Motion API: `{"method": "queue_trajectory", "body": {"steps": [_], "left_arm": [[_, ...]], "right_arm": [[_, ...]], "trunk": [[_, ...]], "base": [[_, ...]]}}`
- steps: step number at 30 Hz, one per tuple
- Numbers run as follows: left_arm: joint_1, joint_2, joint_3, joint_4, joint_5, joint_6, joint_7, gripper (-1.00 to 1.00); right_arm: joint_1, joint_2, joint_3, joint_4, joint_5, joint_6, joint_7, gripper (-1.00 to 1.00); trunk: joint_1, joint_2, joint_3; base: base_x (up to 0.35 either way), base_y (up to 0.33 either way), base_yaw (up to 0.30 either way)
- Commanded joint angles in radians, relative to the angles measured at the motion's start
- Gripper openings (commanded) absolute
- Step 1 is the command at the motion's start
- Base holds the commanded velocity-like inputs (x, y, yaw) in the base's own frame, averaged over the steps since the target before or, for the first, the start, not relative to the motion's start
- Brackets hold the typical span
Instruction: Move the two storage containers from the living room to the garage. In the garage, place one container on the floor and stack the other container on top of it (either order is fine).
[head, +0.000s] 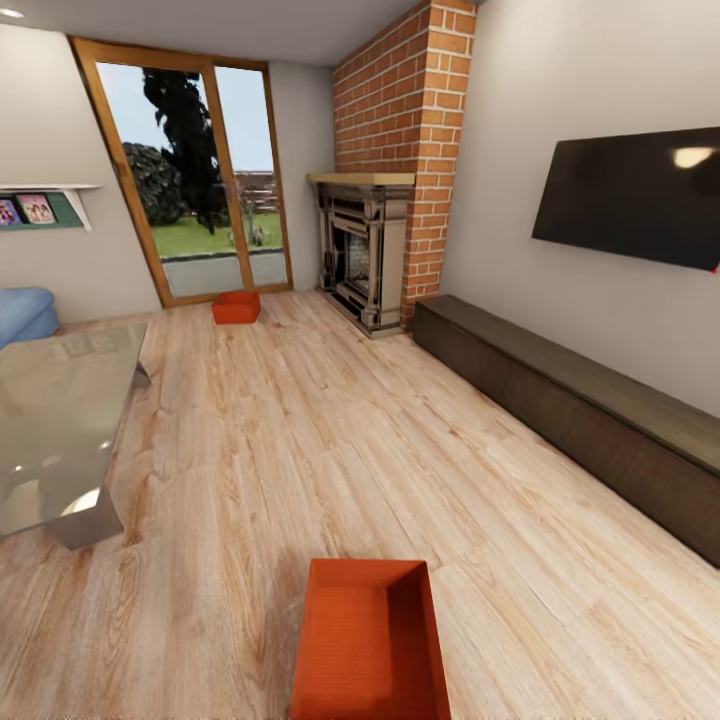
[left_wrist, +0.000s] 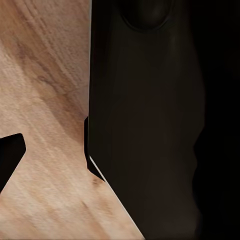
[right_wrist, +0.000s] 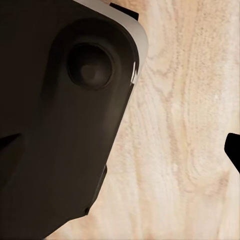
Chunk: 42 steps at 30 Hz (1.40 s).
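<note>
The task is at its very beginning: both of the two storage containers are on the wood floor (head: 300, 440) of the living room, none carried. One container (head: 236, 307) is far by the glass door (head: 195, 180), the second container (head: 368, 640) lies close ahead. Each end effector is spread.

Near container (head: 368, 640) cut off by frame bottom; far container (head: 236, 307) too small for detail.

A home living room: brick fireplace (head: 368, 250), wall television (head: 630, 197), probably a sofa (head: 24, 314).
</note>
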Motion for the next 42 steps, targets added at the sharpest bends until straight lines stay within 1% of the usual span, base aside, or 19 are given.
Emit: {"method": "queue_trajectory", "body": {"steps": [1, 42], "left_arm": [[0.000, 0.000, 0.005, 0.000, 0.004, -0.001, 0.000, 1.00], [0.000, 0.000, 0.005, 0.000, 0.004, -0.001, 0.000, 1.00]], "right_arm": [[-0.001, 0.000, 0.008, 0.003, -0.010, -0.006, 0.003, 1.00], [-0.001, 0.000, 0.008, 0.003, -0.010, -0.006, 0.003, 1.00]], "trunk": [[0.000, 0.000, -0.002], [0.000, 0.000, -0.067]], "base": [[0.000, 0.000, 0.000], [0.000, 0.000, 0.000]]}}
